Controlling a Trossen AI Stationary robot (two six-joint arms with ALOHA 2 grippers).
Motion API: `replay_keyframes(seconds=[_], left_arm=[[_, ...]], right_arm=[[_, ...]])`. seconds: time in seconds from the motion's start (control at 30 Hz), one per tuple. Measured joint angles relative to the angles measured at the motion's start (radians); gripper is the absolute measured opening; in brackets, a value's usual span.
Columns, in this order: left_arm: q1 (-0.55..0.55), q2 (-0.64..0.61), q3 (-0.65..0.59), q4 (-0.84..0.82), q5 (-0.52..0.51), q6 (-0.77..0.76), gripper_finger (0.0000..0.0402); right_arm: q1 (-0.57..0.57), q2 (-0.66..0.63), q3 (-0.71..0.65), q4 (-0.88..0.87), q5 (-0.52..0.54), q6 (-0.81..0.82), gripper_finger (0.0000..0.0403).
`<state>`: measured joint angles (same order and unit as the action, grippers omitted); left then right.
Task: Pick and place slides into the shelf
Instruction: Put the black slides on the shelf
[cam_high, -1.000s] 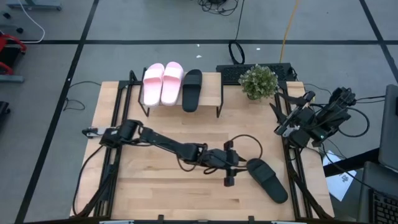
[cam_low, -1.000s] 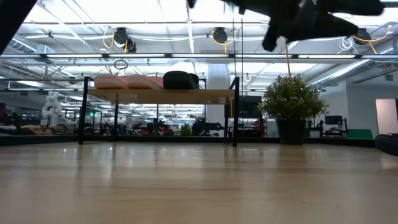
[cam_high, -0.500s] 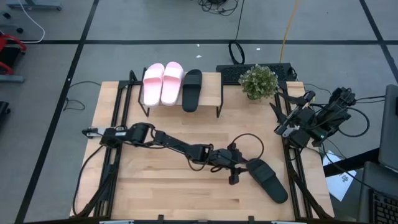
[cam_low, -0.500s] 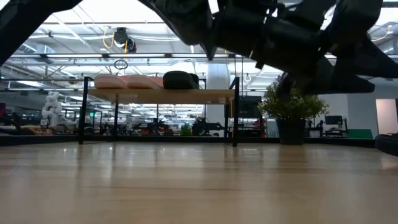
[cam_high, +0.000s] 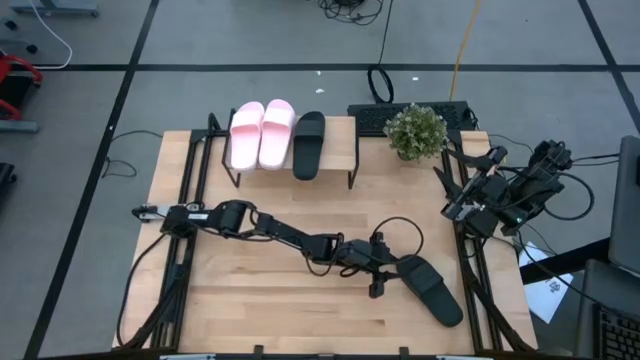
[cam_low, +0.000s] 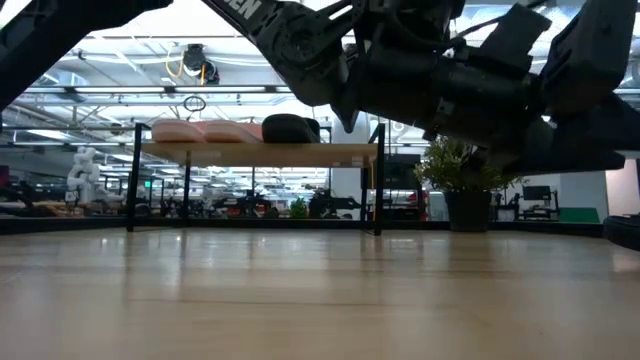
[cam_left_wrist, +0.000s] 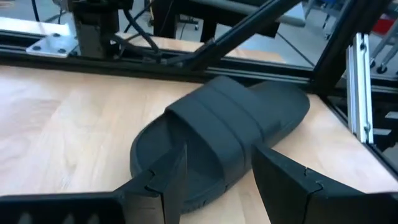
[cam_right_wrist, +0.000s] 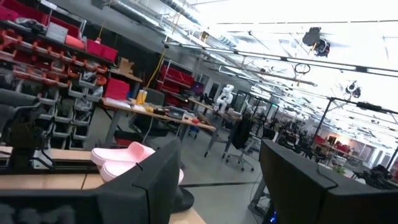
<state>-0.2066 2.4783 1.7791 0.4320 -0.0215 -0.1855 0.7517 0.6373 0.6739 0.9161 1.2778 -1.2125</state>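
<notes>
black left arm (cam_high: 290, 240) stretched low, fingers (cam_left_wrist: 171, 180) straddling black slide (cam_left_wrist: 221, 134).

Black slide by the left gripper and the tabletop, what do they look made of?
Black slide: looks like moulded foam or rubber, matte, one seamless piece with a dull sheen. Tabletop: light wood, butcher-block style by the visible grain and joined strips, smooth finish. Left gripper is open at the slide.

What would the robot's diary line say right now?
left gripper: open, at last black slide on table | right gripper: parked at right edge | shelf: two pink, one black
</notes>
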Motion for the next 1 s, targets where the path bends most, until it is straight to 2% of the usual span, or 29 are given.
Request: replay_keyframes(seconds=[0.23,0.37,0.53,0.67,0.77,0.87,1.0], left_arm=[[-0.005,0.005,-0.001,0.044,0.049,0.061,0.0175],[-0.009,-0.002,-0.001,-0.034,0.043,0.086,0.0175],[-0.003,-0.049,-0.002,-0.152,-0.102,0.095,0.0175],[-0.005,-0.103,-0.001,-0.265,-0.256,0.136,0.0175],[-0.005,-0.145,-0.001,-0.369,-0.329,0.138,0.0175],[-0.004,-0.193,-0.001,-0.479,-0.366,0.135,0.0175],[-0.004,-0.233,-0.004,-0.651,-0.425,0.103,0.0175]], right_arm=[[0.000,0.002,0.000,-0.010,0.018,0.019,0.0210],[0.002,0.014,-0.001,-0.066,0.134,0.042,0.0210],[0.003,0.047,-0.029,-0.167,0.137,0.232,0.0210],[0.002,0.089,-0.054,-0.180,0.135,0.287,0.0210],[0.003,0.111,-0.079,-0.182,0.141,0.342,0.0210],[0.006,0.127,-0.109,-0.184,0.183,0.406,0.0210],[0.045,0.145,-0.135,-0.189,0.292,0.417,0.0210]])
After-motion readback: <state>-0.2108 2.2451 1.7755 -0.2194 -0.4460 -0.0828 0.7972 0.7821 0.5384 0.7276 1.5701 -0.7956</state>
